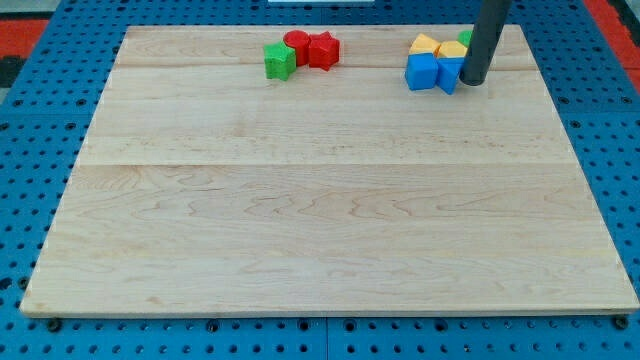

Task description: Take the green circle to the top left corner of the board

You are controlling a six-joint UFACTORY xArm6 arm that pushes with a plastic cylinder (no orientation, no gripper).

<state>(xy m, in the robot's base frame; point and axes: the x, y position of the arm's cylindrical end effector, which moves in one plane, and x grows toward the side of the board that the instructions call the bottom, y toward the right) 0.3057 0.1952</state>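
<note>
A small piece of a green block (pixel 466 37), most likely the green circle, shows at the view's top right, mostly hidden behind my rod. My tip (pixel 474 82) rests on the board just below it, touching the right side of a blue block (pixel 449 74). A second green block (pixel 280 60), star-like in shape, sits at the view's top, left of centre. The board's top left corner (pixel 135 35) lies far to the left of my tip.
A red circle (pixel 296 42) and a red star (pixel 324 50) sit beside the green star-like block. Two yellow blocks (pixel 425 44) (pixel 453 50) and another blue block (pixel 421 71) cluster left of my tip. A blue pegboard (pixel 40 120) surrounds the board.
</note>
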